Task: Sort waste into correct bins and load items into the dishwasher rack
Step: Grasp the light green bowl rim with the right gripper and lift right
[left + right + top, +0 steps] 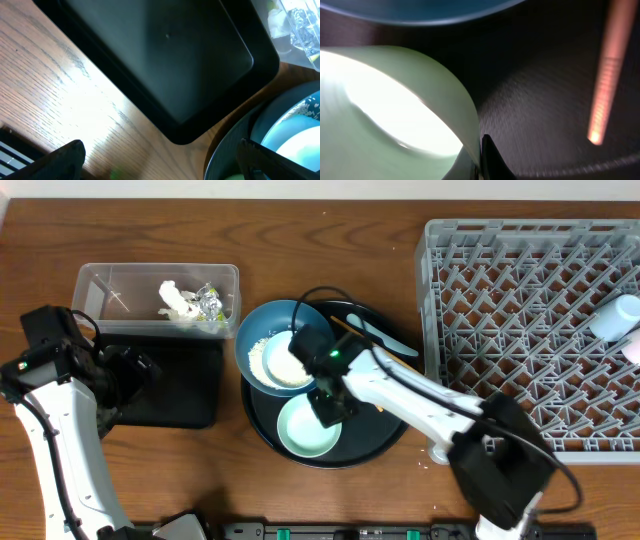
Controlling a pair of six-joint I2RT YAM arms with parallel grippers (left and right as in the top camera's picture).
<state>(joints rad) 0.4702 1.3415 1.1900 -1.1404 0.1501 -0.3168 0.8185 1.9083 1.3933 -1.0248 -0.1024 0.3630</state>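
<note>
**Overhead.** Along the counter's right edge, up to the far-right corner: grey dishwasher rack, a white cup among its pegs. Toward the far-left corner: clear tub holding crumpled tissue and a yellow-and-silver wrapper, too small to read. Just on the near side of the tub: black rectangular tray, with the left gripper above its left part. Mid-counter: round black tray carrying the dark blue dish with white rice, a pale green bowl, a chopstick and a light-blue spoon. Right gripper down at the green bowl's far rim.

**Left wrist.** Plainer here than from above: left fingers spread wide at the lower corners, holding nothing. Between them, only bare wooden counter and a corner of the black rectangular tray. Top right: a corner of the clear tub with crinkled foil inside. Lower right: a dark curved rim with a pale blue-white inside; cannot tell which dish.

**Right wrist.** Found in no other view: the bowl's thin rim running down against a dark finger, the right gripper pressed together on that rim. Second finger visible on the bowl's inner side. Above: the blue dish's edge. Right: the round tray's dark floor and the chopstick as a blurred streak.
</note>
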